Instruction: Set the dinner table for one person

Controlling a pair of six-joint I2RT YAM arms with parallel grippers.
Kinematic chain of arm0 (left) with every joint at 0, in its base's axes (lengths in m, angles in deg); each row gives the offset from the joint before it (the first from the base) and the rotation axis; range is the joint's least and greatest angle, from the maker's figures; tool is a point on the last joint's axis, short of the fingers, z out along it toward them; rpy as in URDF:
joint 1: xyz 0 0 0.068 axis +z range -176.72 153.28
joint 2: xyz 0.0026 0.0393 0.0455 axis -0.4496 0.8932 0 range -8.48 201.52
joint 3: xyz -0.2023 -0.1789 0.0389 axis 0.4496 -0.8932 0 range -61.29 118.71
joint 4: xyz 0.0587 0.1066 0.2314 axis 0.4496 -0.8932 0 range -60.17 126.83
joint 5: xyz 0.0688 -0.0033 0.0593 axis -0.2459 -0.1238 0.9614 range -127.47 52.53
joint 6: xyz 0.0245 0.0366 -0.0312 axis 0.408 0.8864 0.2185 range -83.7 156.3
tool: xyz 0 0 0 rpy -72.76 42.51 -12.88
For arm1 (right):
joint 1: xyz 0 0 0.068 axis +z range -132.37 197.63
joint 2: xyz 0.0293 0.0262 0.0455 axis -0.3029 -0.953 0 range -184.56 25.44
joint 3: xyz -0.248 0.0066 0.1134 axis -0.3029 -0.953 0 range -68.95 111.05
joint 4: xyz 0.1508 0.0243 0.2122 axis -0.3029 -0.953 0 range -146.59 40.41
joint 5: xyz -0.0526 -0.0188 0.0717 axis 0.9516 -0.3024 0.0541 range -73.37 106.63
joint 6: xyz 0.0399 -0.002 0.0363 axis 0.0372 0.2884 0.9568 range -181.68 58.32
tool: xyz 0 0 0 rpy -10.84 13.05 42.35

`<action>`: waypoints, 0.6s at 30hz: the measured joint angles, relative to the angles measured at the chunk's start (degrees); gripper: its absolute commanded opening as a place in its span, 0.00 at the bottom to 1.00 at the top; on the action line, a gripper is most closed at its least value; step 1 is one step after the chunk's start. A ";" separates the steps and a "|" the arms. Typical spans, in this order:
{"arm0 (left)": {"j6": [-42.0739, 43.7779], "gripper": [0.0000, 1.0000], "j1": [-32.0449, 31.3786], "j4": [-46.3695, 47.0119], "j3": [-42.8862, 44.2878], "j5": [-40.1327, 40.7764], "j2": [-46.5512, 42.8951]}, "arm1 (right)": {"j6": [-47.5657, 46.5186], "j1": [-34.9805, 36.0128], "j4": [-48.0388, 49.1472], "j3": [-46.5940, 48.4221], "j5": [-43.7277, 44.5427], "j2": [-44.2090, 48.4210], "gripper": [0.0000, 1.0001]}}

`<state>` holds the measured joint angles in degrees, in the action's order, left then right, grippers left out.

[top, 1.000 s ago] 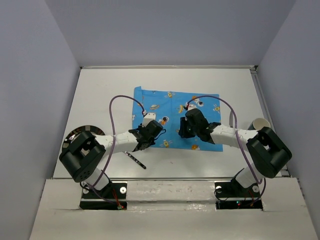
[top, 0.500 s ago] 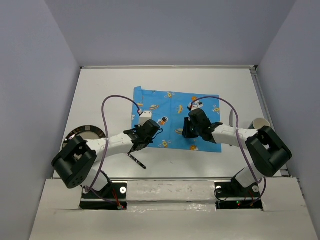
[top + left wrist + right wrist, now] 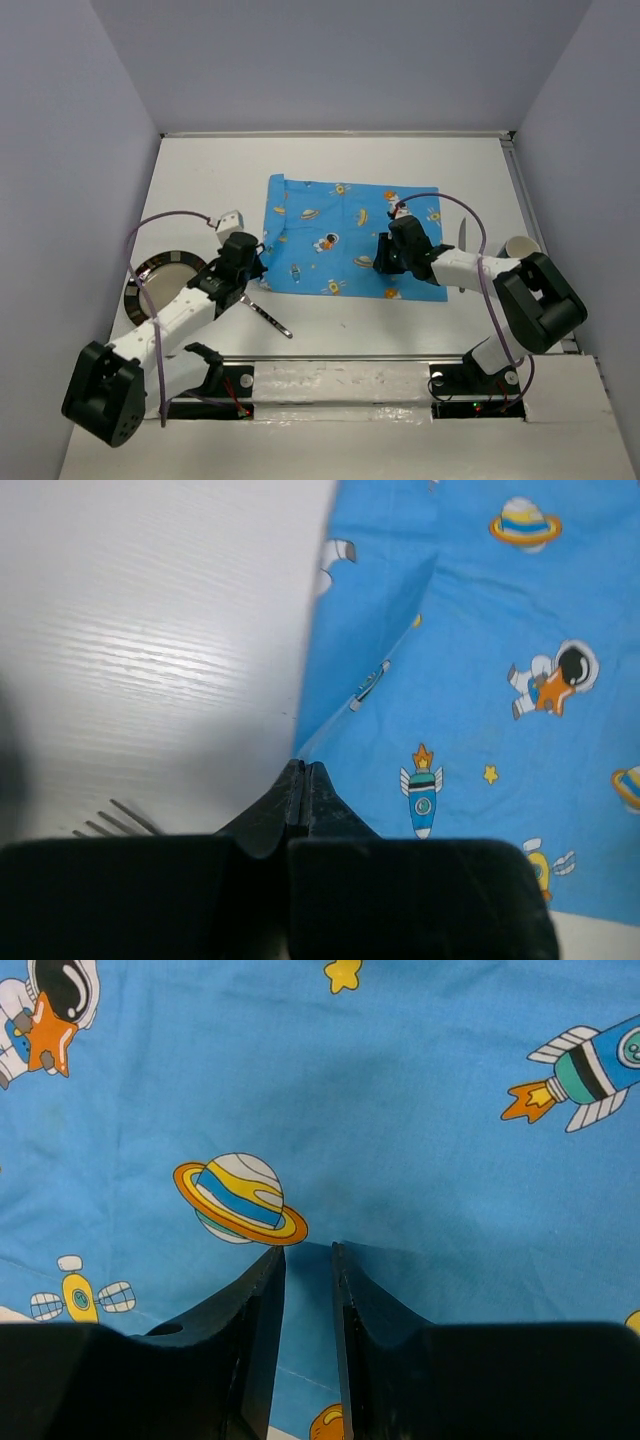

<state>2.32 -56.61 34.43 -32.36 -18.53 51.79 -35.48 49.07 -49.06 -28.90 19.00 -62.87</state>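
Observation:
A blue space-print mat [image 3: 340,215] lies in the middle of the white dinner table [image 3: 200,190]. My left gripper [image 3: 254,268] is at the mat's lower left edge. In the left wrist view its jaws [image 3: 303,768] are pressed together on the mat [image 3: 480,610] where the cloth edge rises to the tips, and a fold runs up from there. My right gripper [image 3: 385,260] is low over the mat's lower right part. Its jaws [image 3: 308,1250] stand a narrow gap apart, tips down on the mat [image 3: 400,1090], with nothing between them.
A fork [image 3: 268,317] lies on the table near the front edge, its tines showing in the left wrist view [image 3: 115,820]. A dark plate [image 3: 140,272] sits at the left, partly under my left arm. A cup [image 3: 522,247] and a knife [image 3: 465,238] lie at the right.
My left gripper shut over the mat, then drew back leftward to the mat's left edge. The right gripper shifted slightly to the right and stayed as open as before.

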 measured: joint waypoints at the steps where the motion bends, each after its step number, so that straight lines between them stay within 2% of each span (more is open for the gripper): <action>1: -0.70 0.00 1.68 0.13 -0.98 -0.59 -2.14 | 0.11 -0.33 0.07 -0.22 -0.02 0.22 0.31; 3: -2.89 0.02 4.52 0.63 -3.23 -1.29 -6.91 | 0.31 -0.81 0.15 -0.66 -0.02 0.61 0.31; 4: -3.63 0.06 5.29 0.74 -4.04 -1.55 -8.79 | 0.37 -1.03 0.13 -0.76 -0.02 0.76 0.31; 5: -4.76 0.17 6.40 1.18 -5.31 -1.95 -11.15 | 0.42 -1.11 0.07 -0.87 -0.02 0.92 0.31; 6: -5.73 0.25 7.61 1.49 -6.51 -2.36 -13.16 | 0.44 -1.11 0.07 -0.94 -0.02 0.98 0.31; 7: -7.13 0.30 8.61 1.57 -7.58 -2.86 -14.88 | 0.46 -1.11 0.09 -1.03 -0.02 1.07 0.31; 8: -7.63 0.31 9.46 1.60 -8.39 -3.21 -15.98 | 0.46 -1.11 0.07 -1.18 -0.02 1.25 0.31; 10: -9.51 0.41 11.47 1.77 -9.92 -3.89 -18.16 | 0.48 -1.11 -0.02 -1.44 -0.02 1.57 0.31; 11: -10.03 0.55 12.13 1.79 -10.36 -4.11 -18.69 | 0.55 -1.11 -0.07 -1.60 -0.02 1.73 0.31; 12: -10.49 0.62 12.66 1.68 -10.75 -4.24 -19.15 | 0.59 -1.11 -0.09 -1.62 -0.02 1.79 0.31; 13: -11.21 0.77 13.18 1.75 -11.13 -4.61 -19.63 | 0.63 -1.11 -0.09 -1.64 -0.04 1.81 0.31; 14: -11.87 0.86 13.55 1.68 -11.39 -4.90 -20.17 | 0.63 -1.11 -0.09 -1.64 -0.11 1.81 0.31; 18: -12.52 0.93 13.86 1.70 -11.54 -4.96 -22.73 | 0.63 -1.11 -0.11 -1.64 -0.70 1.84 0.32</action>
<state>-10.20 -42.75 36.14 -43.90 -23.49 29.06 -34.85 47.96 -49.17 -30.54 18.30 -61.03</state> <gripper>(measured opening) 0.892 0.317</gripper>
